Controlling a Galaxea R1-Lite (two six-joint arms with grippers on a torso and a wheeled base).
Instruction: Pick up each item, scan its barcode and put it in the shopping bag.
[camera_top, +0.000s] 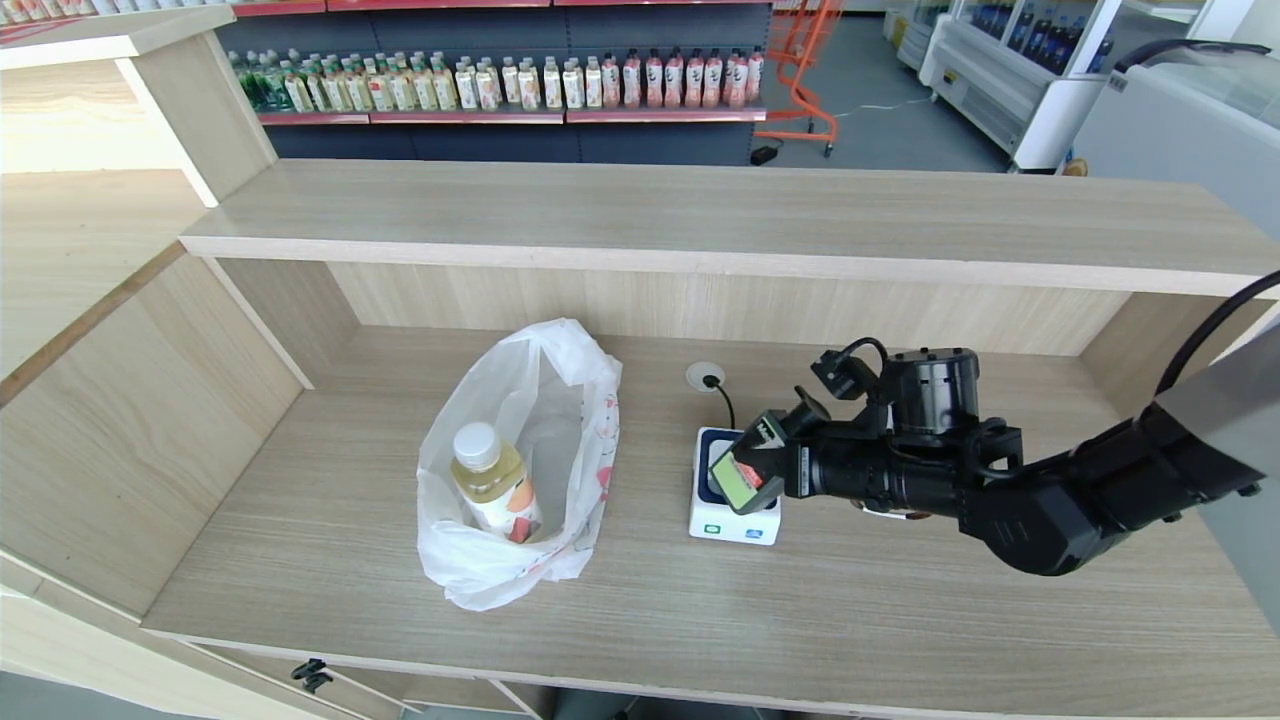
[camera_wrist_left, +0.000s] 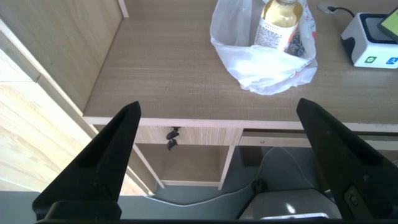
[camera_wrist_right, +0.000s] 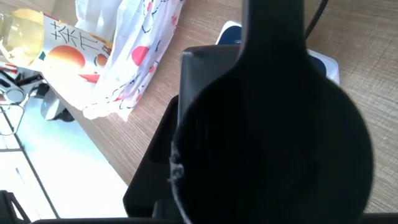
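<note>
Head view: right arm level, right pincer tight around a green packet above the scanner; left pincer wide.

Matte black right arm, looping black cable.

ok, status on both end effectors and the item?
Right end effector shut on packet, held over scanner. Left end effector open, off the counter front edge. Bottle already in shopping bag. Cable behind scanner, not blocking.

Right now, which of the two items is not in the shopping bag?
The small packet in the right gripper, held above the scanner; the bottle already sits inside the bag.
</note>
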